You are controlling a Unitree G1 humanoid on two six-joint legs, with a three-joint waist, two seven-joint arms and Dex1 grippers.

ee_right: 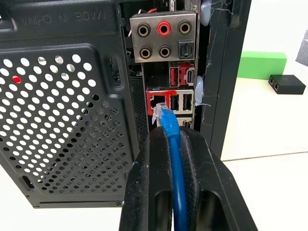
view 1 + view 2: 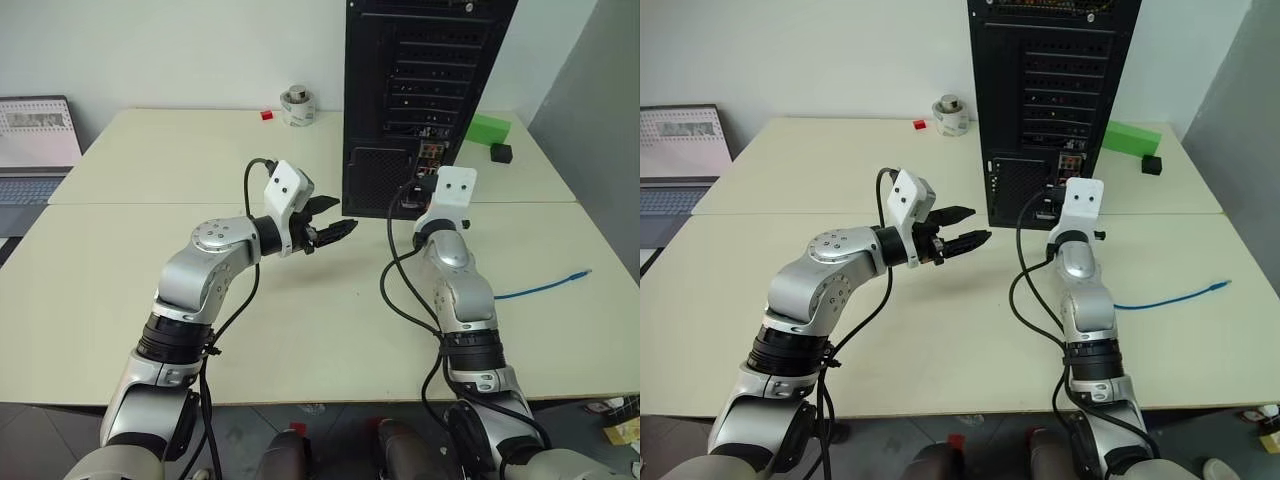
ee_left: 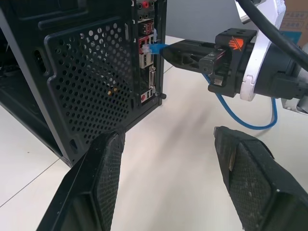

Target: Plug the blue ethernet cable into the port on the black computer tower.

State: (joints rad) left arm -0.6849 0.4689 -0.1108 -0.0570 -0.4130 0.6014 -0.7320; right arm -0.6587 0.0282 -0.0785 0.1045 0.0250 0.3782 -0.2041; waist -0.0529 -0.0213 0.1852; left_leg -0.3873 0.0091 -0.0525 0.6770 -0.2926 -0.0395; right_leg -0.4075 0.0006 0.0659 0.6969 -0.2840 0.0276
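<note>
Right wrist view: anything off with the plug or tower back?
Nothing damaged. The blue ethernet cable is pinched between the right gripper fingers, its clear plug just short of the port on the black computer tower, not seated. The left gripper is open, holding nothing.

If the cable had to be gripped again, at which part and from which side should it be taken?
Probably where the right gripper already pinches it: on the blue ethernet cable just behind its clear plug, coming from the open table side, in line with the cord. The plug points straight at the sockets on the black computer tower, so a short stub gives less bend when pushing.
</note>
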